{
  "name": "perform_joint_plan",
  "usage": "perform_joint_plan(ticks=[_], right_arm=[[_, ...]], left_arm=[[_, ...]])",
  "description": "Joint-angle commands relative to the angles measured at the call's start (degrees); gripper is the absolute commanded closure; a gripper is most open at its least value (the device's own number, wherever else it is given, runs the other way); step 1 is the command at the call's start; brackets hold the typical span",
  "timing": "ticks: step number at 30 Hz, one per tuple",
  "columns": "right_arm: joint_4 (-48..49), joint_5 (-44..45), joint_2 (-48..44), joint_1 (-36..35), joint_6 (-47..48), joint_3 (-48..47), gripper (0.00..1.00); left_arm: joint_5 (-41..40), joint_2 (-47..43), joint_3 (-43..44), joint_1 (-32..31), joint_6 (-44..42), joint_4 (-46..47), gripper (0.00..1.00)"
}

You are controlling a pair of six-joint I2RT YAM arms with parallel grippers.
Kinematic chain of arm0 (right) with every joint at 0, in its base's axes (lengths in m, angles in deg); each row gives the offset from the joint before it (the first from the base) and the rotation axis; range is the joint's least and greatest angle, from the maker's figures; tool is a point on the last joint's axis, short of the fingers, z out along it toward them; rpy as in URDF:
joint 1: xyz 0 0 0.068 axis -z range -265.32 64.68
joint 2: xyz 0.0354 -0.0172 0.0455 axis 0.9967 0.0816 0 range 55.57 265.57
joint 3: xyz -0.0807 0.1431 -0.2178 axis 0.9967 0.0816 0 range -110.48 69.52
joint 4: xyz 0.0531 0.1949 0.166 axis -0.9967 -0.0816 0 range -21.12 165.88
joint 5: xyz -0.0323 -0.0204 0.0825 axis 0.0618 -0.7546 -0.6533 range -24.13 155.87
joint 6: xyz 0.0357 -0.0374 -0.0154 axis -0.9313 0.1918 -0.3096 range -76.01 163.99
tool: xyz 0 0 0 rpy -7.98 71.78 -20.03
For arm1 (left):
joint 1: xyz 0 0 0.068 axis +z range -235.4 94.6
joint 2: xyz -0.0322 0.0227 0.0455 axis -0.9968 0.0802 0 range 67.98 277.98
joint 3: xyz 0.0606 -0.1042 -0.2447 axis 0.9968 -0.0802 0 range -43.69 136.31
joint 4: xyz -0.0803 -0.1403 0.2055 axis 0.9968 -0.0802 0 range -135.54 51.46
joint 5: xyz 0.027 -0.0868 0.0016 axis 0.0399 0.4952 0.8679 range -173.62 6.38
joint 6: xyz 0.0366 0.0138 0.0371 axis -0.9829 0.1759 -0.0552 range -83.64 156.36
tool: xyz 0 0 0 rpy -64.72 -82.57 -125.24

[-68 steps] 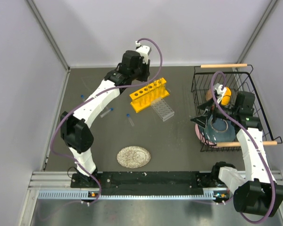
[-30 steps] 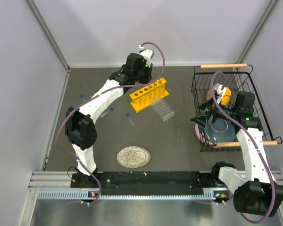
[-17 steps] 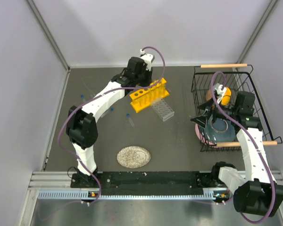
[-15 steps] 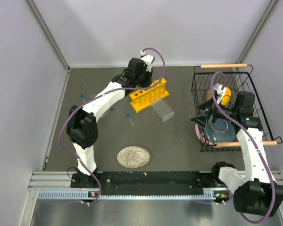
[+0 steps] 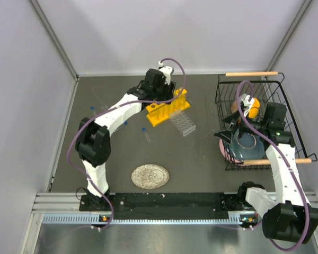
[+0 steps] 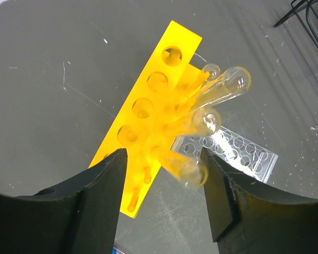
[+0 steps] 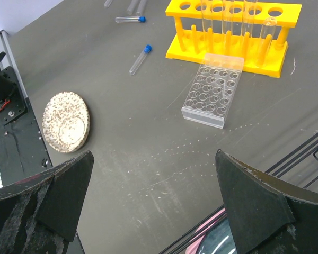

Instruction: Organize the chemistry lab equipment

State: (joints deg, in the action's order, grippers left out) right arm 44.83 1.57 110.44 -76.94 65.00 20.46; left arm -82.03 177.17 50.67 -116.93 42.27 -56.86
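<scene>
Over yellow rack [image 6: 146,108] w/ glass tubes [image 6: 223,86], L hand [image 6: 162,159] spread.

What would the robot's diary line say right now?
left gripper: open, above yellow rack | glass tubes: in rack | right gripper: open, empty

A round speckled grey plate [image 5: 150,177] is seen lying flat on the dark grey table [image 5: 201,169], near its front edge and well apart from everything else. Over on the right, a black wire basket [image 5: 221,91] is set on the same surface, with two wooden handles [image 5: 251,74] carried across its top, one at the back and one at the front. Inside, a dark blue bowl [image 5: 245,151] is nested on a pink one [image 5: 222,150], and something orange [image 5: 254,103] is glimpsed behind them. Pale walls [image 5: 21,106] are stood around the table.
</scene>
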Motion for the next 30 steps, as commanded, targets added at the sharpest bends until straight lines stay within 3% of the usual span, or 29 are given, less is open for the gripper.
perform_joint_plan(ticks=[1, 6, 18, 24, 30], right_arm=[[2.3, -0.5, -0.2, 0.5, 1.7, -0.2, 0.01], [2.3, -0.4, -0.3, 0.5, 1.7, 0.0, 0.01], [2.3, 0.5, -1.0, 0.6, 2.5, 0.5, 0.01], [2.3, 0.8, -1.4, 0.5, 3.2, 0.9, 0.01], [2.4, 1.1, -1.4, 0.5, 3.9, 1.3, 0.01]], left_arm=[[-1.0, -5.2, -1.4, 0.2, 0.8, 1.9, 0.34], [-3.6, -9.1, -2.9, 0.2, 1.4, 1.0, 0.21], [-8.1, -26.0, -13.6, 3.2, 6.2, 0.9, 0.05], [-3.8, -35.9, -25.4, 14.4, 14.9, 1.2, 0.01], [5.4, -36.4, -32.4, 27.6, 21.4, -0.9, 0.01]])
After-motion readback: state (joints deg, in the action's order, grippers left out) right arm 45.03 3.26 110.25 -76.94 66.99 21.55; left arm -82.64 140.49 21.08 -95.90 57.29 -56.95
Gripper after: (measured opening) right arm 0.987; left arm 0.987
